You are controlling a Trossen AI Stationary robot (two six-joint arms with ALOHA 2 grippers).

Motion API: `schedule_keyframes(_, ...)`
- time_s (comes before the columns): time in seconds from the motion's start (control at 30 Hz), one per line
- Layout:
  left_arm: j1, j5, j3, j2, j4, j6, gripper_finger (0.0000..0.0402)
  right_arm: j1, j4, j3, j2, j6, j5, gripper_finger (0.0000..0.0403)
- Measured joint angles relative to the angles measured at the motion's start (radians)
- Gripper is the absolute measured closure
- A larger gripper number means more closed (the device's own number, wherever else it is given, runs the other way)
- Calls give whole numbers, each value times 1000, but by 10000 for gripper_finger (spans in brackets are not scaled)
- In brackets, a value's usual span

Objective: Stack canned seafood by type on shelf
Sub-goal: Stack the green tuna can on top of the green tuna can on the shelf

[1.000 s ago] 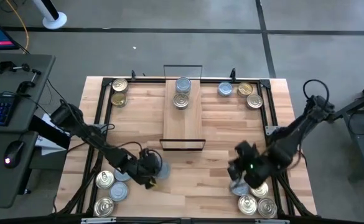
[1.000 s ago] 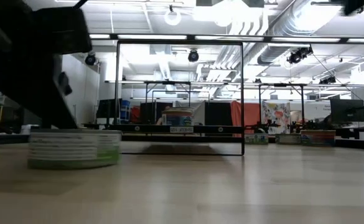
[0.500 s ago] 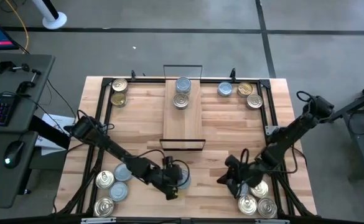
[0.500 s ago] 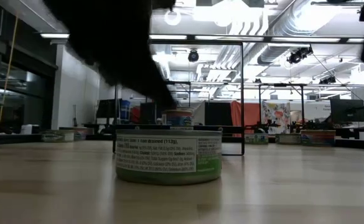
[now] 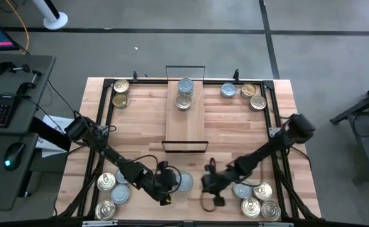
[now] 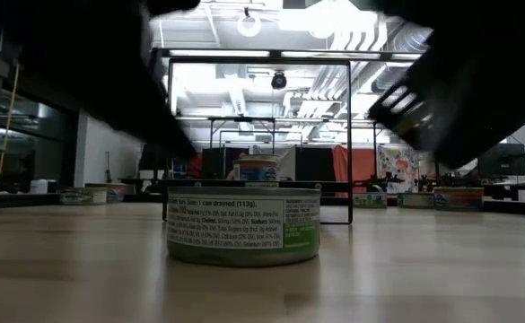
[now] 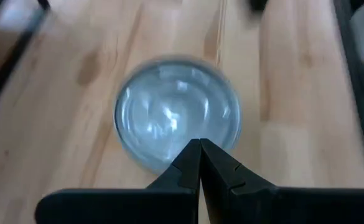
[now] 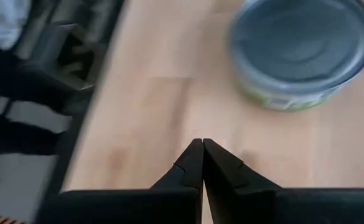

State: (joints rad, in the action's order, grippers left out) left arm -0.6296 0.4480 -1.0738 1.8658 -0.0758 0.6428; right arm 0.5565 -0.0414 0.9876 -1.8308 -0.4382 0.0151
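Observation:
A silver-blue-topped tin [image 5: 184,181] of canned seafood stands on its base on the tabletop near the front edge; the low view shows its green label [image 6: 244,224]. My left gripper [image 5: 165,184] is shut, its tips [image 7: 200,143] at the tin's left rim. My right gripper [image 5: 209,183] is shut and hangs just right of the tin [image 8: 300,50], apart from it. The shelf [image 5: 185,120], a light plank with black wire ends, lies at the middle far side. It bears a silver-blue tin [image 5: 185,86] and a gold tin [image 5: 183,102]. My left gripper's shut fingertips slant down from the table's left at the tin's rim [image 7: 188,163]. I cannot tell whether they touch it. The tin stands flat on the table.
Tins lie in groups at the corners: gold ones far left [image 5: 120,93], mixed ones far right [image 5: 248,94], near left [image 5: 113,192] and near right [image 5: 258,200]. A black frame [image 5: 102,126] runs along the table's sides. Bare wood lies between the shelf and the tin.
My left gripper has pushed the silver-blue tin along the table from the near-left group toward the right, to the middle of the front edge, where the tin has stopped. My right gripper has come down, rolled and moved left toward that tin.

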Motion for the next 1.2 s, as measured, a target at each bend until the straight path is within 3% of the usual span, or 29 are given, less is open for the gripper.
schedule_keyframes(0.2, 0, 5, 6, 0, -13, -105, 401, -42, 56, 85, -105, 36, 1, 403)
schedule_keyframes(0.53, 1, 4, 62, -1, 80, -199, 401, -86, 120, 99, -108, 37, 56, 403)
schedule_keyframes(0.87, -8, -31, 128, -5, 117, -176, 402, -92, 52, 116, -107, 40, 41, 403)
schedule_keyframes(1.2, -33, -33, 158, 0, 105, -147, 402, -92, 73, 244, -104, 113, 31, 403)
